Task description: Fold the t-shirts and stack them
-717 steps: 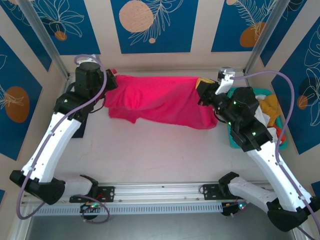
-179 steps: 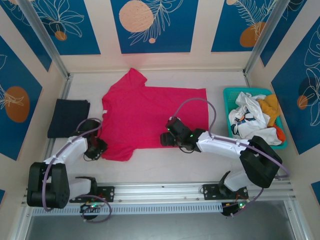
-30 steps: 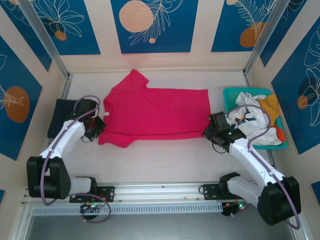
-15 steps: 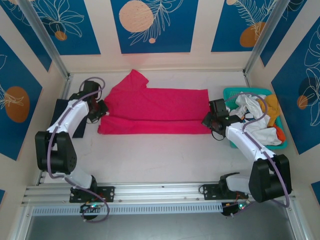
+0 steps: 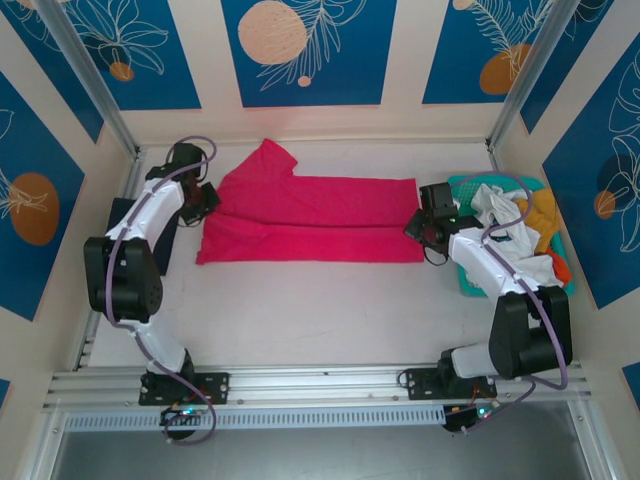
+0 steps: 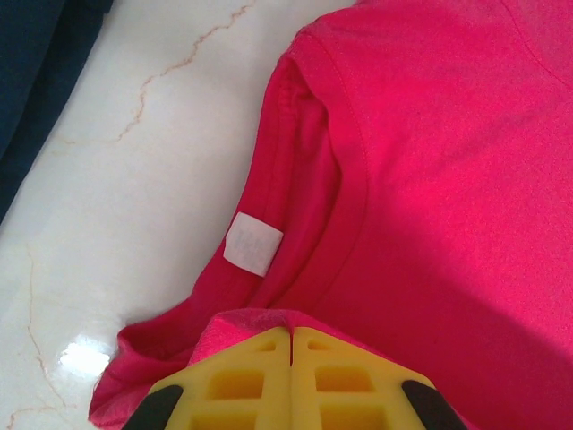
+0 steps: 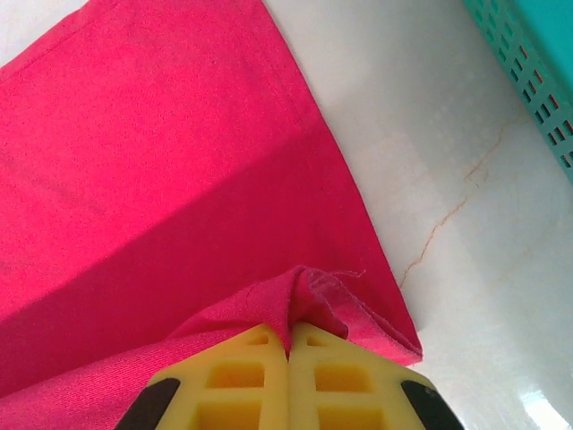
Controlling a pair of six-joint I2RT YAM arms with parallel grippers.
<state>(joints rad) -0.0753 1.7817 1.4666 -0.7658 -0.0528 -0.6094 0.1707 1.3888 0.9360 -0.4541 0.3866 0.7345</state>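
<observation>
Top external view: the pink t-shirt [image 5: 310, 215] lies mid-table, halved lengthwise. My left claw [image 6: 291, 333] pinches its collar end, my right claw [image 7: 288, 330] its hem corner. The navy shirt [image 6: 31, 63] looks done; the basket [image 7: 528, 54] holds more unfolded.

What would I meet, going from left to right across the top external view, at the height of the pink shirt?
navy shirt → left gripper → pink t-shirt → right gripper → teal basket
</observation>
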